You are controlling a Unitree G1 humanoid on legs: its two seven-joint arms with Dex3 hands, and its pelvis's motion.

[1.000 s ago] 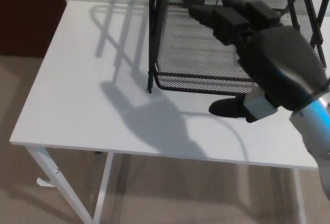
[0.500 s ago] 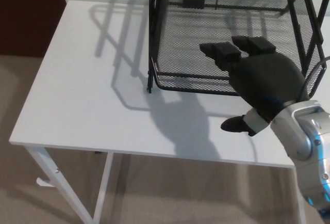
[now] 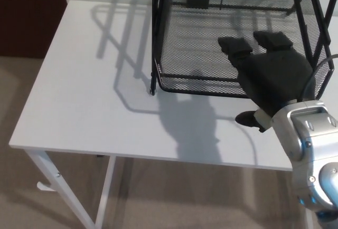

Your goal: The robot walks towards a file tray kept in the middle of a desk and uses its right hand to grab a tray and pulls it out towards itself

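Right at the lip of the bottom tray

Now I have the right hand over the front of the lowest tray, two fingers reaching in above the mesh floor and the thumb hanging below the front edge, over the desk. From my seat it looks spread around that lip rather than clamped; I see no firm contact yet, and the palm hides the rim where it counts. My left hand is out of the picture.

The tray sits in its black wire rack toward the far right of the white desktop, its front rail just inside the near uprights.

I judge this tray light and stiff: thin wire mesh, empty, with a rounded rail along the front. That rail is the place to take it, fingers hooked behind and thumb underneath. My worry is the whole rack sliding on the smooth desk with it, since nothing holds the frame down.
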